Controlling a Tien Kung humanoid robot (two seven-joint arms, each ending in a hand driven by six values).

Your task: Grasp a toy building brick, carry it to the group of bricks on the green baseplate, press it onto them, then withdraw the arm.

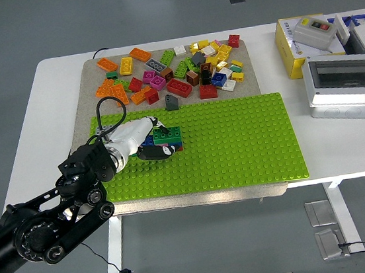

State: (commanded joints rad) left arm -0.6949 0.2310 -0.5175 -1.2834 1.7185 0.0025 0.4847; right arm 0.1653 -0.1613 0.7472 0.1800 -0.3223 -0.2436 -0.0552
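White table (29, 135) surface is seen from the head view, carrying a green baseplate (236, 143) on a grey mat (89, 78), with a pile of loose bricks (174, 67) on the mat's far part. Grey and yellow boxes (336, 58) are set at the far right. The left hand (144, 140) is laid over the group of bricks (168, 139) at the baseplate's left part, its fingers closed around the group, a green brick (167, 134) showing on top. Carrying is judged complete and pressing is judged in progress; whether the brick is fully seated cannot be told. Release and withdrawal of the arm are left. The right hand is not seen.
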